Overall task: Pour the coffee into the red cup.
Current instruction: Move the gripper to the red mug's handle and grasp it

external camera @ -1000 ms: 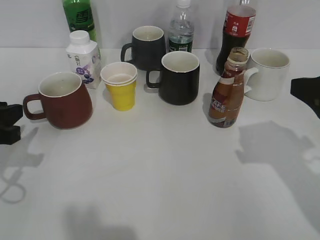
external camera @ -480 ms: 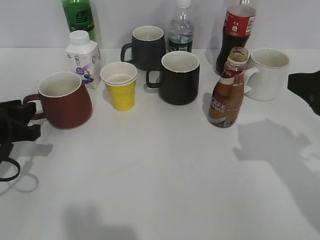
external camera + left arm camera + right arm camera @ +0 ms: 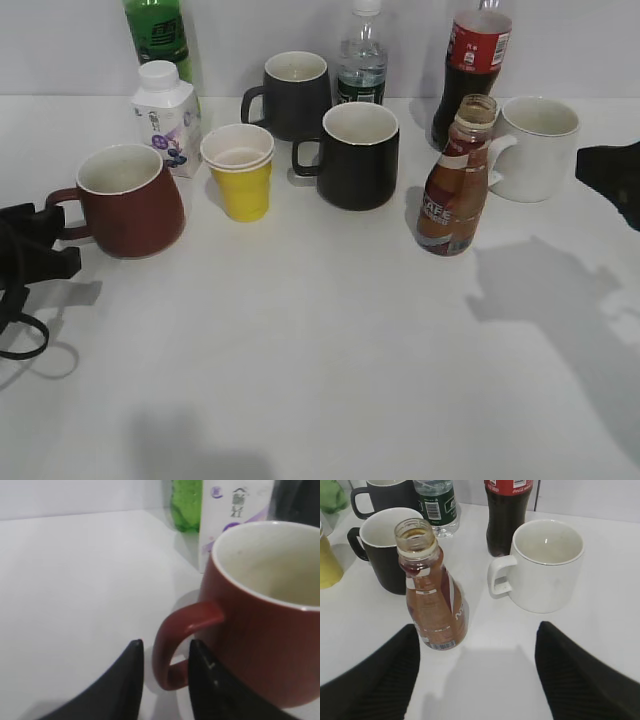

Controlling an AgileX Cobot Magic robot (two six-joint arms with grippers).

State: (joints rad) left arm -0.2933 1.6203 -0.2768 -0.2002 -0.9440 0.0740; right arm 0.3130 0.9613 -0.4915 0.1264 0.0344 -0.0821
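The red cup [image 3: 130,205] stands upright at the left of the table, its handle pointing left. It fills the right of the left wrist view [image 3: 260,630]. My left gripper [image 3: 45,245] is above the table with its fingers [image 3: 165,645] on either side of the handle loop. A gap shows between the left finger and the handle. The coffee bottle [image 3: 455,190], uncapped and upright, stands at the right centre. My right gripper [image 3: 610,175] is wide open and empty, to the right of the bottle [image 3: 432,600], which stands ahead of its left finger [image 3: 477,627].
A white mug [image 3: 535,145] stands right behind the coffee bottle, with a cola bottle [image 3: 478,60] behind it. A black mug [image 3: 358,155], a yellow paper cup [image 3: 240,175], a milk carton [image 3: 167,118], a dark mug [image 3: 295,92], a water bottle [image 3: 362,60] and a green bottle [image 3: 158,35] crowd the back.
My left gripper has moved right from the table's left edge to the red cup's handle. My right gripper has shifted slightly left. Cup and bottle have not moved.
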